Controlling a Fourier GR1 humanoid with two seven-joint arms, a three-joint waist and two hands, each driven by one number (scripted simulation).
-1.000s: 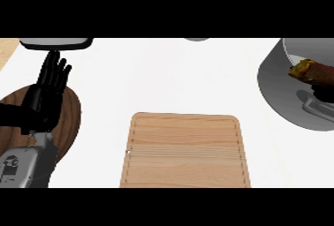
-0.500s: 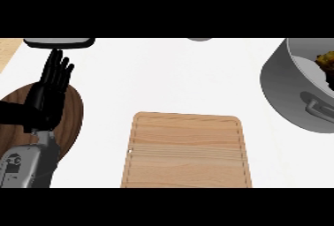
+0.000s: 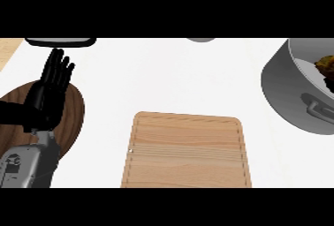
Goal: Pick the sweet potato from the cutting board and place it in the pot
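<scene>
The wooden cutting board (image 3: 186, 150) lies at the lower middle of the white counter with nothing on it. A grey metal pot (image 3: 290, 92) stands at the right edge, cut off by the frame. Inside it, at the far right, a brownish-orange lump shows, the sweet potato (image 3: 324, 65). My left hand (image 3: 51, 88) rests open at the left, fingers straight and pointing up, above a dark wooden plate. My right hand only just shows at the right edge.
A dark brown round wooden plate (image 3: 73, 114) lies under the left forearm. A dark-rimmed object (image 3: 60, 42) sits at the top left edge and a small grey object (image 3: 201, 39) at the top middle. A handle (image 3: 318, 109) sticks out from the pot's side.
The pot and sweet potato have slid further toward the right edge of the view. The black right hand seen over the pot one second ago has moved right, almost out of view. The left hand stayed still.
</scene>
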